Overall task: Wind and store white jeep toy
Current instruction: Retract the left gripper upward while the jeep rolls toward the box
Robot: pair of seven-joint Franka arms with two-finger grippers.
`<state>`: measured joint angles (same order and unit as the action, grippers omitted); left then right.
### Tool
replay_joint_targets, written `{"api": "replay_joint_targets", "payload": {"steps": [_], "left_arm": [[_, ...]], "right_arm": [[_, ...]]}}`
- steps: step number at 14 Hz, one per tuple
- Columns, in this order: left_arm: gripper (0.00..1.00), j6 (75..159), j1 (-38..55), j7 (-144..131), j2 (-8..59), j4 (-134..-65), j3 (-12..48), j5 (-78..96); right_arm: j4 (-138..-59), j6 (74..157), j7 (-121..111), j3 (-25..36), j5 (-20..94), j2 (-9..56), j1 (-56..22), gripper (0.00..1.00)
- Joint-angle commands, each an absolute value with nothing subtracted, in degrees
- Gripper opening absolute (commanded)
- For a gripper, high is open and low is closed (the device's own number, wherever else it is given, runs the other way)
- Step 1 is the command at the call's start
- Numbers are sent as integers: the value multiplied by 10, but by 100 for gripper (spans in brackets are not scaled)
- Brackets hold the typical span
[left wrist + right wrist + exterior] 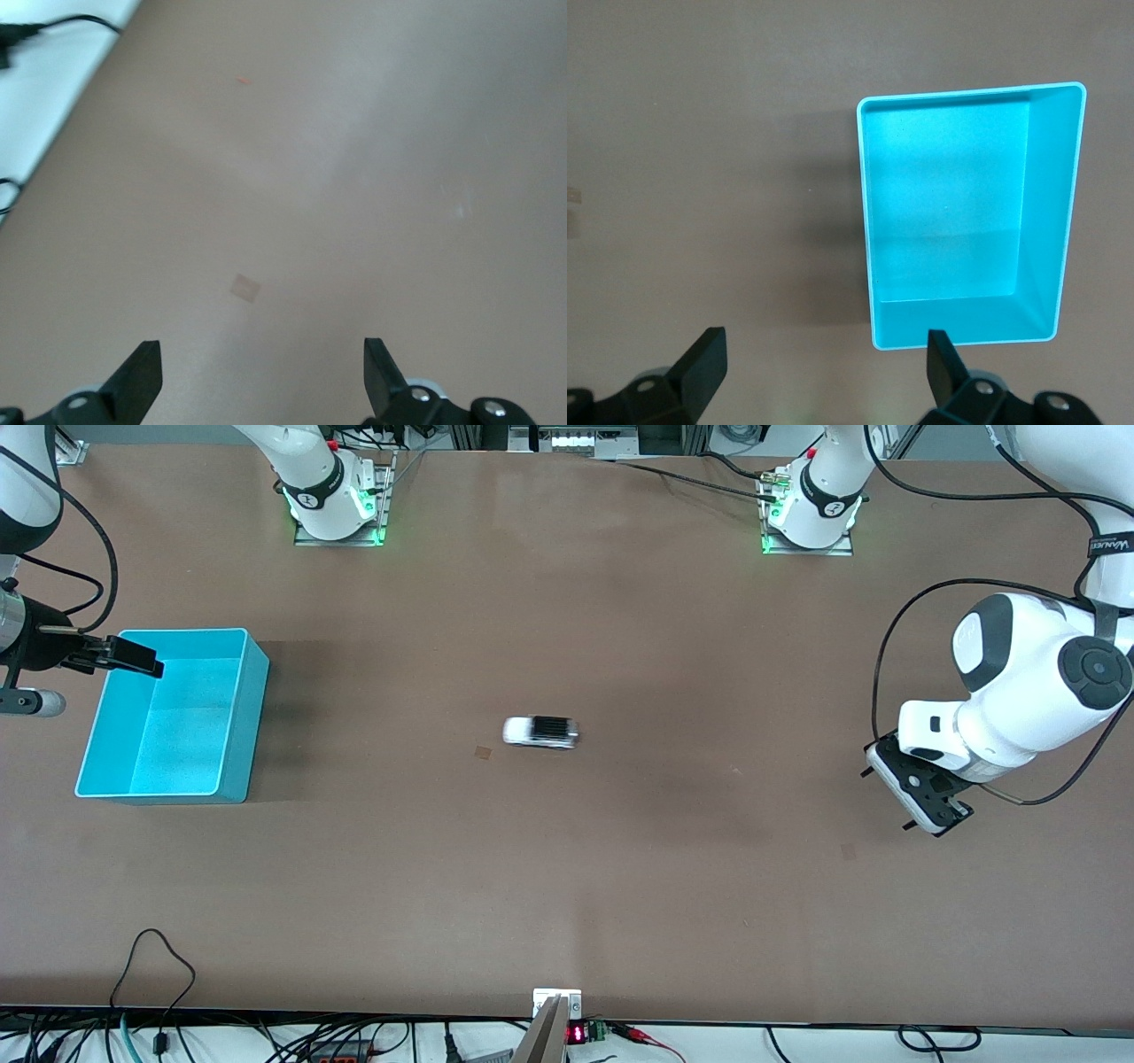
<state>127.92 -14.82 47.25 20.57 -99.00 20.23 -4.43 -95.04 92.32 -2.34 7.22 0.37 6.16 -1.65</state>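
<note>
The white jeep toy [540,732], tiny with a black roof, sits on the brown table near its middle and looks smeared in the front view. The teal bin [244,717] stands empty toward the right arm's end of the table. It also shows in the right wrist view [1050,221]. My right gripper [142,657] is open and empty over the bin's rim [824,341]. My left gripper [895,797] is open and empty over bare table toward the left arm's end [261,354]. The jeep is in neither wrist view.
A small tape patch [483,752] lies on the table beside the jeep. Another patch [849,851] lies near my left gripper and shows in the left wrist view [245,288]. Cables run along the table edge nearest the front camera.
</note>
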Motion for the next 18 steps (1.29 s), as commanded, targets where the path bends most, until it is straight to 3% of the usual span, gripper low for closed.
{"api": "replay_joint_targets", "payload": {"steps": [1,7,14,18], "left_arm": [[100,1267,-115,389,199,-960,160,-33],[100,1223,-80,217,159,-949,101,-4],[100,1036,27,-23,103,-903,-24,44],[100,971,19,-22,77,-890,-24,41]], "right_arm": [[-942,914,-28,70,14,62,-12,100],[-942,914,-29,70,14,62,-12,100],[-942,914,-29,69,14,62,-14,100],[-944,918,-30,68,16,75,-15,100]]}}
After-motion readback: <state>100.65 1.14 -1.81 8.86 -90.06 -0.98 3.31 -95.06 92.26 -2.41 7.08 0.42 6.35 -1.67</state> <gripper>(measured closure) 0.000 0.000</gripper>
